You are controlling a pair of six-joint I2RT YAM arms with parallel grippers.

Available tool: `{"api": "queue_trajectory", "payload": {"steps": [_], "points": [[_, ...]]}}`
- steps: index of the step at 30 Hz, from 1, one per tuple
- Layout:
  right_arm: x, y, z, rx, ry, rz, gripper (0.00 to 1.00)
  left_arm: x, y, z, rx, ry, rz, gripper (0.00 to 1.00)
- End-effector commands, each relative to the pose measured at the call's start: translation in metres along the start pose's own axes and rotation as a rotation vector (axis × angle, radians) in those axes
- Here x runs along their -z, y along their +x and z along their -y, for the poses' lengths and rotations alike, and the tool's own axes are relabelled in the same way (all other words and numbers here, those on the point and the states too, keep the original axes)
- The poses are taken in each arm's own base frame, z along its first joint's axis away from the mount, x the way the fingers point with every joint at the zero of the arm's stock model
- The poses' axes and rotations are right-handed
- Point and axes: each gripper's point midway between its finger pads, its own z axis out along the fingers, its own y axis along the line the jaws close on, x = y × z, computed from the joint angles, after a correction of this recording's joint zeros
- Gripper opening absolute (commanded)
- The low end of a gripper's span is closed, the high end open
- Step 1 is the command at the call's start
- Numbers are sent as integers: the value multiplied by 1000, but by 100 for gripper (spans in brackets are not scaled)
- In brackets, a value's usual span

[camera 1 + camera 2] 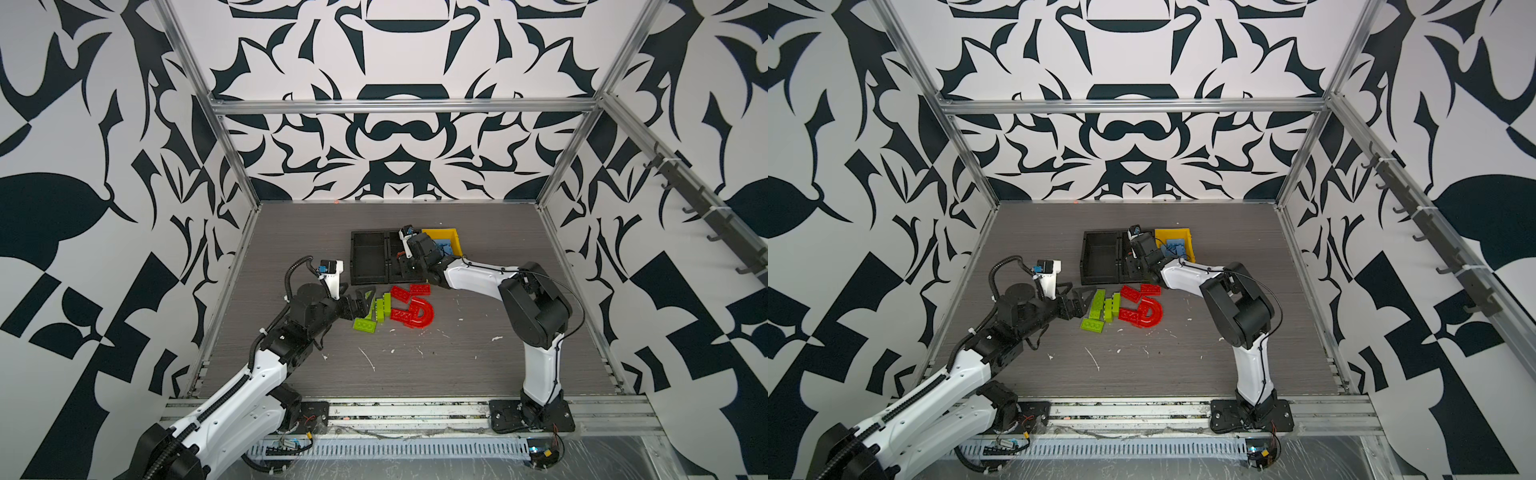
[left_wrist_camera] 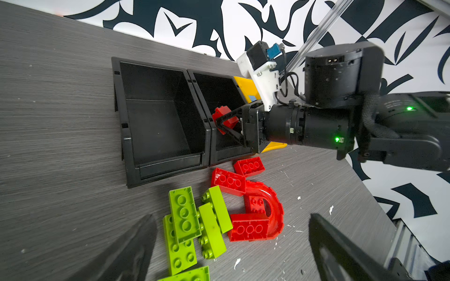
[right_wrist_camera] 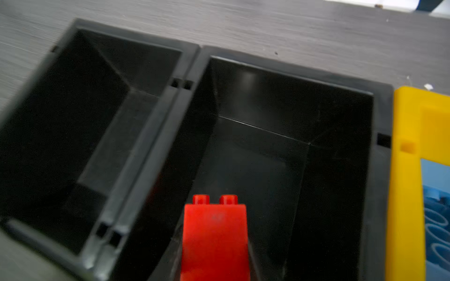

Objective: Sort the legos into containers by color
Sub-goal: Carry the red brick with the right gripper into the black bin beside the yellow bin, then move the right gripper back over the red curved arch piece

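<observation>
So the left gripper (image 1: 363, 302) is spread wide with nothing in it. In the left wrist view its two dark fingers (image 2: 136, 245) frame the pile. The lime green legos (image 2: 184, 214) sit right ahead of the tips, in the gap between them. In both top views the nearest green one looks to be right at one fingertip, but I can't tell if it's actually touching. The greens are a loose clump on the table (image 1: 415, 374), some flat, some on their side, a couple overlapping.

Just past the greens, further out from those open jaws, are the red legos (image 2: 229, 181). They're a few rectangular bricks lying around, and partly on, the red arch (image 2: 275, 197), which lies flat. The red and green clumps butt up against each other.

Beyond the fingertips is the left black bin (image 2: 117, 97), joined side by side to the right black bin (image 3: 292, 71).

The right gripper (image 2: 222, 121) is clamped down narrow on a single red brick (image 3: 215, 238). It hangs in the mouth of the right black bin, so that bin's floor is straight below the jaws. The brick's studs point away from the wrist. Can't tell whether it touches the bin anywhere.

On the far side of those jaws, up against the right black bin, is the yellow bin (image 1: 442, 231) with the light blue legos (image 1: 1173, 247) inside.
</observation>
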Motion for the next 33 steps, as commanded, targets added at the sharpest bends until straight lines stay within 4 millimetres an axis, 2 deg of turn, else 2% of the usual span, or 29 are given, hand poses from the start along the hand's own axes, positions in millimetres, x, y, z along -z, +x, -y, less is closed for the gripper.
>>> {"api": "queue_trajectory", "payload": {"steps": [1, 4, 7, 9, 13, 15, 19, 23, 28, 33], "points": [[14, -43, -6, -28, -24, 111, 27, 2, -2, 1, 3, 8, 15, 100], [15, -44, -7, -32, -33, 107, 32, 2, -3, 1, 3, 10, 19, 100], [19, -46, -7, -31, -33, 101, 49, 3, -3, -1, 6, 0, 23, 100], [26, -47, -8, -31, -35, 100, 55, 3, -4, 0, 5, 3, 26, 100], [49, -49, -16, -30, -65, 119, 61, 5, -4, 1, 5, 6, 30, 100], [65, -43, -22, -6, -66, 128, 62, 5, -4, 0, 6, 5, 29, 100], [96, -18, -37, 58, -49, 120, 62, 3, -3, 1, 8, 10, 21, 100], [122, 15, -33, 78, 21, 125, 64, 1, -2, 1, 7, 8, 14, 100], [134, 58, -19, 60, 28, 125, 64, 5, -6, 1, -4, 0, 24, 100], [138, 80, -3, 42, 64, 110, 65, 12, -10, 1, -13, -1, 62, 100]]}}
